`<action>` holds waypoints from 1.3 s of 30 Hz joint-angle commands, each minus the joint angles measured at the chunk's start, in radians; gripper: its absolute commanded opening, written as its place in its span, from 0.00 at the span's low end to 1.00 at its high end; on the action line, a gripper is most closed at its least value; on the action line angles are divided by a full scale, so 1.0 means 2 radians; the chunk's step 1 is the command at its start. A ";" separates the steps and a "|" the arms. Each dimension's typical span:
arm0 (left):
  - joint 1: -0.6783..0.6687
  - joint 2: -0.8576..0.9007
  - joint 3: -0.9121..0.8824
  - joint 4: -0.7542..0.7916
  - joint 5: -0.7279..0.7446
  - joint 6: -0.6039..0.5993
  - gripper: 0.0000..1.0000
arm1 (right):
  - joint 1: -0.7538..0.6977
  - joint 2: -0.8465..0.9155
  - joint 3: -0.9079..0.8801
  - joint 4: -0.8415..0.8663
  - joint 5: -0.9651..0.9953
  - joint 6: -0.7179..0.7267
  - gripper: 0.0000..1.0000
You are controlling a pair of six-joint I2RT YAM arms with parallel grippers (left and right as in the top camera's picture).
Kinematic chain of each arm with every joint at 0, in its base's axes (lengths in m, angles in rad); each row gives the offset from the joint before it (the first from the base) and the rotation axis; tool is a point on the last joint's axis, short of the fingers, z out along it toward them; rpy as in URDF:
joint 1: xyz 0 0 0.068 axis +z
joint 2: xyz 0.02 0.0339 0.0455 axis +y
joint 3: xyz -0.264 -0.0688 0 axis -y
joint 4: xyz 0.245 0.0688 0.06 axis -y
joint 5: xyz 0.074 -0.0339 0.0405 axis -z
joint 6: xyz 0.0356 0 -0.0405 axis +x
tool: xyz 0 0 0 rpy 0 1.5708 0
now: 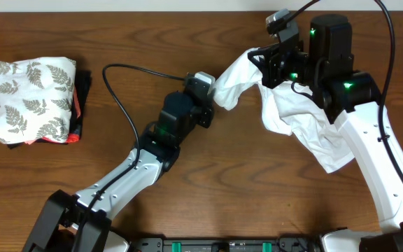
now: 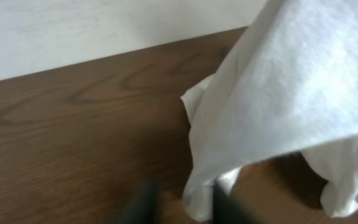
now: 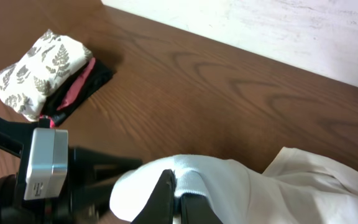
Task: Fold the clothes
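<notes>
Thin, crumpled white T-shirt (image 1: 306,129) sags btwn my two arms, far right over the wood-grain table (image 1: 152,28). R gripper (image 3: 178,202) is pinched tight on a soft fold. L gripper (image 2: 185,208) stands part open, limp hem btwn its blurred fingers, unclamped.

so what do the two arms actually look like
Both arms match: the left arm and right arm have white links between chunky black joint housings with small green lights. A thin black cable loops off each. The left wrist carries a silver-faced camera box; the fingers are black.
</notes>
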 commanded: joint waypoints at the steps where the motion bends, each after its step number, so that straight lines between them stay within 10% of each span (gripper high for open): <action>1: 0.003 -0.008 0.006 0.000 0.024 0.007 0.47 | -0.003 -0.006 0.001 0.001 -0.022 -0.014 0.01; 22: -0.022 0.025 0.006 0.043 0.028 0.005 0.68 | -0.003 -0.006 0.001 0.006 -0.061 -0.015 0.01; 29: -0.022 0.043 0.006 0.052 0.027 0.006 0.42 | -0.003 -0.006 0.001 0.015 -0.083 -0.015 0.01; 32: -0.022 0.043 0.006 0.058 0.027 0.005 0.06 | -0.003 -0.006 0.001 0.017 -0.084 -0.015 0.01; 39: -0.022 0.024 0.006 0.065 0.028 0.005 0.06 | -0.002 -0.006 0.001 0.017 -0.084 -0.015 0.01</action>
